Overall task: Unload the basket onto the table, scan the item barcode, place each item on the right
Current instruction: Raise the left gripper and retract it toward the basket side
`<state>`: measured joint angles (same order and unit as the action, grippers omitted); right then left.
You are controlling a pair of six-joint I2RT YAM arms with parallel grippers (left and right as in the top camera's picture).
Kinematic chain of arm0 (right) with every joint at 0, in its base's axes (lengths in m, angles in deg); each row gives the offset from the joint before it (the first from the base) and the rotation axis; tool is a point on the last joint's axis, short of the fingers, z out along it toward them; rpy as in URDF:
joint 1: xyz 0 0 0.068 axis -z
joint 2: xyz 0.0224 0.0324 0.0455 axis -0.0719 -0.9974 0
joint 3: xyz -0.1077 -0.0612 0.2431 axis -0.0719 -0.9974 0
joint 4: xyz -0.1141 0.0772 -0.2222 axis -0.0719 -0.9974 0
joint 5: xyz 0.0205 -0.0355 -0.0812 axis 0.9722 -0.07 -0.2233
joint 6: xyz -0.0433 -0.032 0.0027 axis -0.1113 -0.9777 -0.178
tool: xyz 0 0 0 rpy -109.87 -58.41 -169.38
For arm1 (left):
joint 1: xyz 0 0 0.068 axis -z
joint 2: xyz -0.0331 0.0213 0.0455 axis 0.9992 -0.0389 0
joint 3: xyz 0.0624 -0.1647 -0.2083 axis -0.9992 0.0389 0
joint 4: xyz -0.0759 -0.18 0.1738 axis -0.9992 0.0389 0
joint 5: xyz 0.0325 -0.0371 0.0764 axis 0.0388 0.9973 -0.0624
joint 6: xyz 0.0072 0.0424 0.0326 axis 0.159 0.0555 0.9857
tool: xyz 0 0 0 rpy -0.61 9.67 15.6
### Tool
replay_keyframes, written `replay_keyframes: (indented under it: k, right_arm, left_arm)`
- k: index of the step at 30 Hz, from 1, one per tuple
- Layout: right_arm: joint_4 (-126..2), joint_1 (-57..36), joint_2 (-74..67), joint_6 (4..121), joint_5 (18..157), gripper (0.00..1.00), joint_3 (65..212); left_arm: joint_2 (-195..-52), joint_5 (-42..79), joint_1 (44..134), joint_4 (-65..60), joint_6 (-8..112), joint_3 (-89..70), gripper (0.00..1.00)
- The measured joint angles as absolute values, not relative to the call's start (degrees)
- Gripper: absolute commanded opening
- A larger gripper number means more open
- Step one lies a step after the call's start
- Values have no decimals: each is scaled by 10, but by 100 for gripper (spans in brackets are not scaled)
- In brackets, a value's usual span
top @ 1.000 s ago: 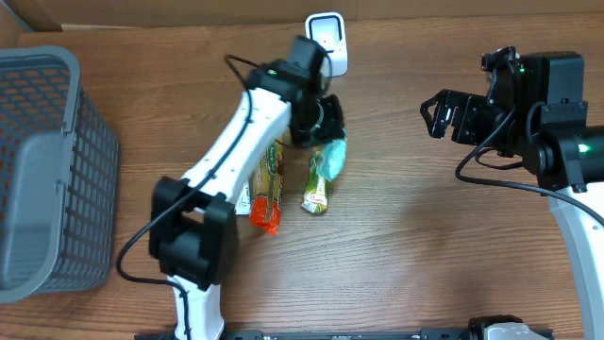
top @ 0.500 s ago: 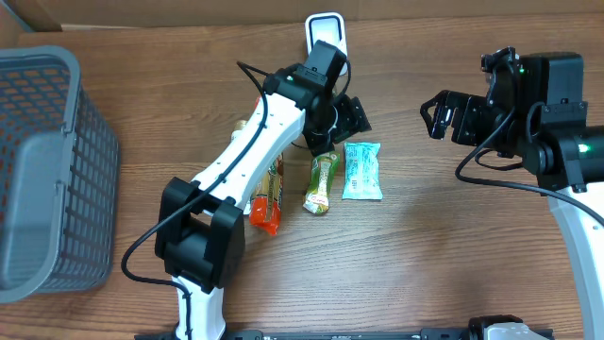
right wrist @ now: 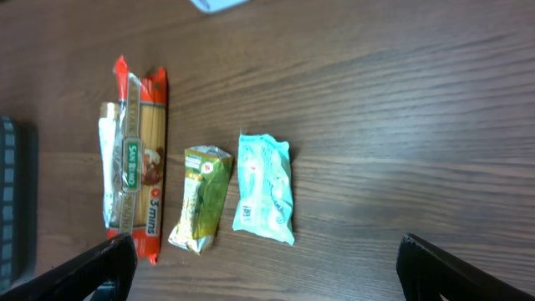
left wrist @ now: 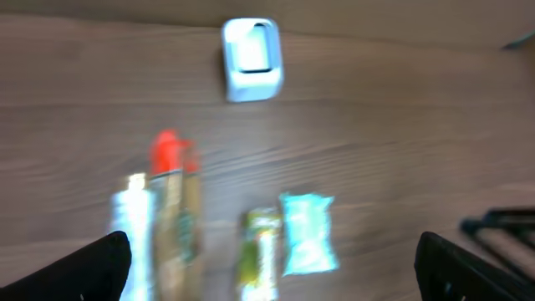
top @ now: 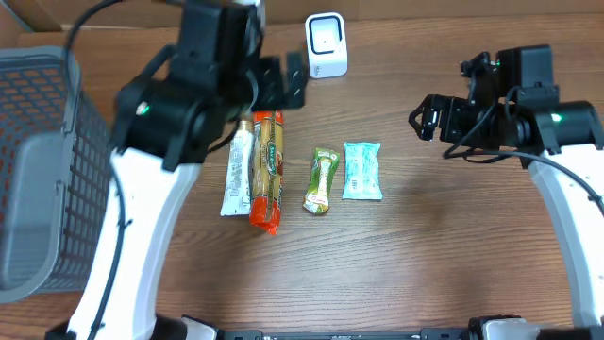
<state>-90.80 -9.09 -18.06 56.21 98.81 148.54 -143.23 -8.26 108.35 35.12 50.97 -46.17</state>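
Note:
Four items lie in a row on the wooden table: a white packet [top: 238, 170], an orange pasta pack [top: 267, 170], a green packet [top: 321, 181] and a teal packet [top: 361, 170]. The white barcode scanner [top: 326, 42] stands behind them. My left gripper [top: 288, 83] hangs open and empty, high above the table left of the scanner. Its blurred wrist view looks down on the scanner [left wrist: 251, 48], the pasta pack [left wrist: 174, 209] and the teal packet [left wrist: 308, 234]. My right gripper [top: 427, 118] is open and empty to the right, facing the teal packet [right wrist: 266, 188] and green packet [right wrist: 201, 199].
A grey mesh basket [top: 38, 170] fills the left edge of the table. Bare wood lies in front of the row of items and between the teal packet and the right arm.
The left gripper opened and let go of the teal packet, which now lies to the right of the green packet. The left arm rose and swung back to the left. The right arm shifted slightly.

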Motion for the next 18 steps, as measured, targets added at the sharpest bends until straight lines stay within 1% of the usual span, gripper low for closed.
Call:
replay_keyframes:
  k: [2, 7, 11, 18]
  right_arm:
    - [-908, -91, -189, 559, 990, 100, 1485]
    - [-903, -91, -194, 549, 994, 100, 1485]
    - [-898, -91, -194, 545, 996, 100, 1485]
    - [-897, -91, -194, 530, 996, 100, 1485]
  left_arm:
    - [-1425, -115, 1081, 393, 525, -462, 100]
    - [-1444, -148, 1054, 455, 534, -460, 100]
    - [-1456, -158, 1034, 471, 534, -459, 100]
    - [-1508, -157, 1034, 479, 534, -444, 100]
